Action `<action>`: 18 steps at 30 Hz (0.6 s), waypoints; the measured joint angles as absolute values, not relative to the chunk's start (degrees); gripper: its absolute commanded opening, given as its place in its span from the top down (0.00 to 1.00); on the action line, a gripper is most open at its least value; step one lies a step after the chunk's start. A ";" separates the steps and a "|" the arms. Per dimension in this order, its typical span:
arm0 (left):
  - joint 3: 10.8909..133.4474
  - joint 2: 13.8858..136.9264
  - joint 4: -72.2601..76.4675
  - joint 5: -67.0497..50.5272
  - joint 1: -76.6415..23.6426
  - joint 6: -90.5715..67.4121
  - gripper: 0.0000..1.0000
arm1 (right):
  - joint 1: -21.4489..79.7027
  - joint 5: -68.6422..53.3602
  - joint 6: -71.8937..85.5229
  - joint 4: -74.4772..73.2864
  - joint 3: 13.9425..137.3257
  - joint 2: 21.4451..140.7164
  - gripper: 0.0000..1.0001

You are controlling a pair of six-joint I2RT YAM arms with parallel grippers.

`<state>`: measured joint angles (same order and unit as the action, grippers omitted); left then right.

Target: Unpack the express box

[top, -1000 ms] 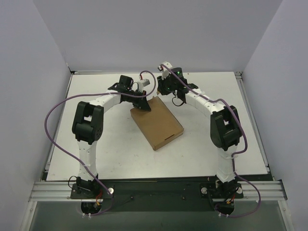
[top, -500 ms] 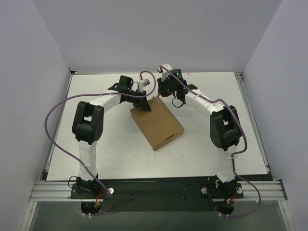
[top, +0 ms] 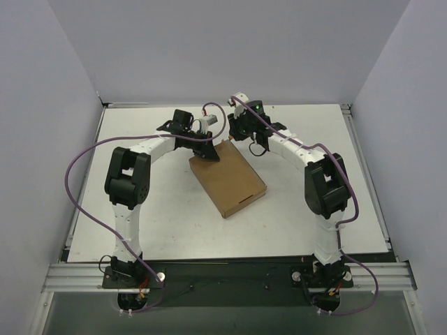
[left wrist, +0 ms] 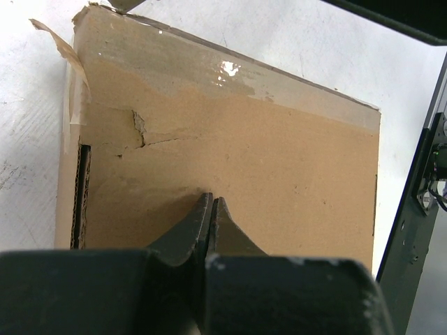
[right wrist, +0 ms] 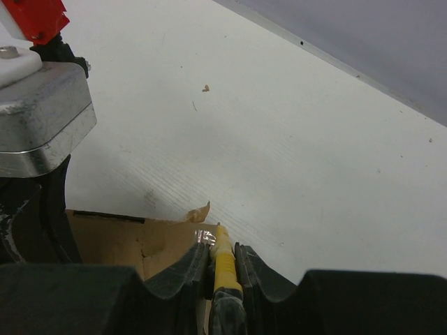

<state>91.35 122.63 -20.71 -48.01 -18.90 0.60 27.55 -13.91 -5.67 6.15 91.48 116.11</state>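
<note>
Over the scuffed cardboard express box (left wrist: 265, 160), left gripper (left wrist: 211, 202) pressed together; right gripper (right wrist: 222, 246) pinches yellow knife (right wrist: 223, 266), apparently at its far corner.

Inspection count, by kind.

- **Boxes:** one cardboard box (top: 228, 179) is lying on the table.
- **Tables:** one white table (top: 160, 209) is carrying everything.
- **Knives:** one yellow knife (right wrist: 223, 266) is showing, in the right wrist view and the top external view.
- **Arms:** two are reaching in, a left arm (top: 129, 178) and a right arm (top: 325, 185).
- **Grippers:** two are showing, the left gripper (left wrist: 211, 202) and the right gripper (right wrist: 221, 247). Each is carrying two fingers, four in all.
- **Cables:** two purple cables are trailing, a left cable (top: 68, 176) and a right cable (top: 355, 206).
- **Tape scraps:** one torn tape scrap (left wrist: 59, 45) is sticking off a box corner in the left wrist view.
- **Crumbs:** one brown crumb (right wrist: 206, 88) is lying on the table.
</note>
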 measured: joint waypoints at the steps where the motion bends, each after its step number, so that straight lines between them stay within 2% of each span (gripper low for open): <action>1: 91.35 122.63 -20.71 -48.01 -18.90 0.56 1.00 | 27.59 -13.89 -5.87 6.07 91.48 116.11 1.00; 18: 90.98 122.69 -20.01 -46.46 -18.92 -2.83 1.00 | 28.60 -10.94 -7.57 2.68 90.19 116.09 1.00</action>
